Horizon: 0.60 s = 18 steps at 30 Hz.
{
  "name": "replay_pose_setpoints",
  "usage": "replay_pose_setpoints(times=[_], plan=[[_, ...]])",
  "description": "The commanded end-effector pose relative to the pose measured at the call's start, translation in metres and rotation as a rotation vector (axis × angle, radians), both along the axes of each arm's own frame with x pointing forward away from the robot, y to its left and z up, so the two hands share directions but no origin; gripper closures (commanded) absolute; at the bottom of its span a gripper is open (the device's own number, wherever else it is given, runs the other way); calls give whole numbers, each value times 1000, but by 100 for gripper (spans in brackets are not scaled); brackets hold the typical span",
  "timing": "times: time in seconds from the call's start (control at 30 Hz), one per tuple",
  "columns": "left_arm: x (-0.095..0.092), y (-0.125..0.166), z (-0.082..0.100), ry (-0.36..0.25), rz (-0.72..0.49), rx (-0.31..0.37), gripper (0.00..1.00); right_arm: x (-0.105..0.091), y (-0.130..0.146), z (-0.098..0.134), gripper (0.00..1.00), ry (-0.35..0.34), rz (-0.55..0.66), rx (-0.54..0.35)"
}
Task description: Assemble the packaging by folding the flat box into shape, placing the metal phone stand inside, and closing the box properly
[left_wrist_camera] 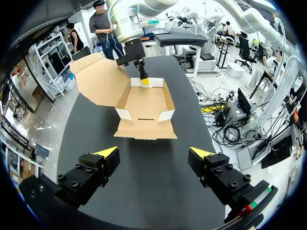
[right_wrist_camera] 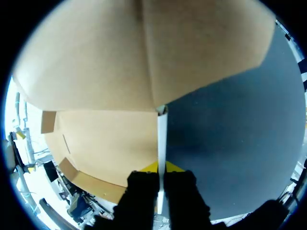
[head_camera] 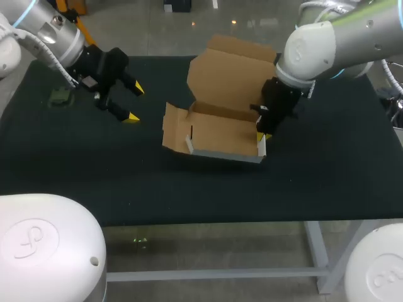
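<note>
The cardboard box sits half-formed mid-table, brown inside and white outside, with its lid standing open at the back. My right gripper is shut on the box's right side wall, one finger inside and one outside. In the left wrist view the box lies ahead of my left gripper, with the right gripper pinching its far wall. My left gripper hangs open to the left of the box, holding nothing. A small dark phone stand lies at the table's left.
The black table top spreads wide around the box. Its front edge runs below the box. The box's left flap juts out toward my left gripper.
</note>
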<state>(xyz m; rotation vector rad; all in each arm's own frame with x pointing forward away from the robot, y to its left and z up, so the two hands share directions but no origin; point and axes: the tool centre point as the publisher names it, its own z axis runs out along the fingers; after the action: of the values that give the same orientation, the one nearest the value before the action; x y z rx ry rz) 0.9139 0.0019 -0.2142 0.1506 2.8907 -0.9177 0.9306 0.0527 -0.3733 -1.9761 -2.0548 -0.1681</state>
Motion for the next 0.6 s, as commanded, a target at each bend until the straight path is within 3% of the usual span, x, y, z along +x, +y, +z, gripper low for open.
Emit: replay_pose_setpoints(times=[0.03,0.23,0.4,0.6], plan=[[2,-3,-3,14,-3,0,0,-3,4,-10,100,8,10,-112],[-1,-9,-8,17,8,6,0,-11,1,-18,100,29,-9,-167],[-1,-12,-11,39,0,9,0,-16,-2,-22,100,98,-3,-221],[-1,-12,-11,39,0,9,0,-16,-4,-22,100,101,-2,-224]])
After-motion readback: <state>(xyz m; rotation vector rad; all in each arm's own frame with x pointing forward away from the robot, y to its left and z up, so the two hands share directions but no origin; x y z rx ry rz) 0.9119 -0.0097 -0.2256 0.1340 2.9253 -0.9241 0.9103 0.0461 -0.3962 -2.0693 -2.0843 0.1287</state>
